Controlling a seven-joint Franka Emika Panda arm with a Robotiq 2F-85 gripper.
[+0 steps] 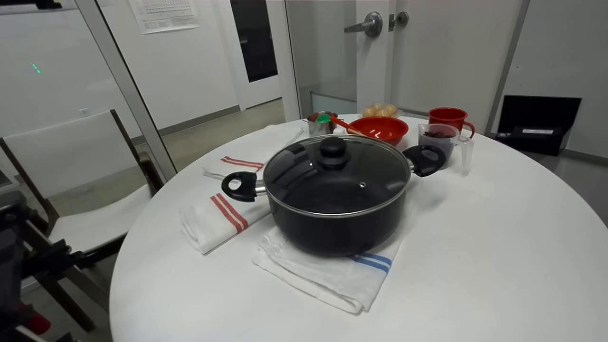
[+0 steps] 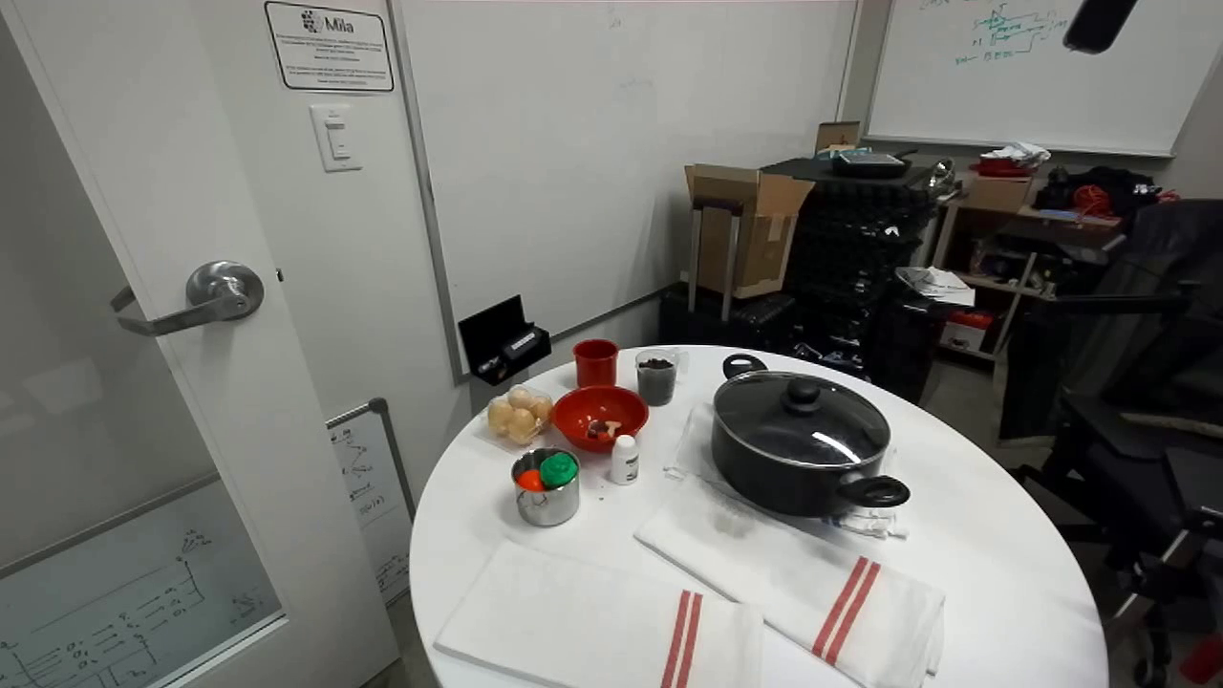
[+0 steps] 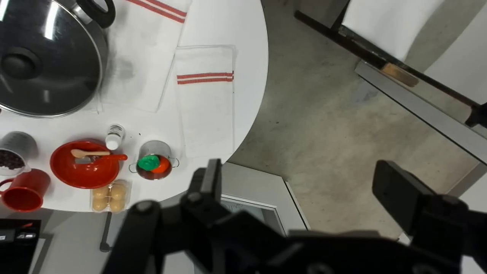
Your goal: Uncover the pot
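Wrist view: hand [image 3: 298, 171] wide, empty; in both exterior views the lid [image 1: 330, 185] covers the pot [image 1: 337, 233], so uncovering seems unstarted

Silver-rimmed round glass lid [image 3: 57, 72]: white streaks of glare
Round white surface [image 1: 498, 228]: bright, soft shadows
Parted black jaws: blurred

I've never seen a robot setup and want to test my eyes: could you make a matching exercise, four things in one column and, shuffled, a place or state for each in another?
1. Glass lid
2. Black pot
3. Steel container
4. Gripper

A. Contains a green item and an orange item
B. Open, gripping nothing
C. Resting on the black pot's rim
D. On a white cloth with blue stripes

Right pairs: 1-C, 2-D, 3-A, 4-B
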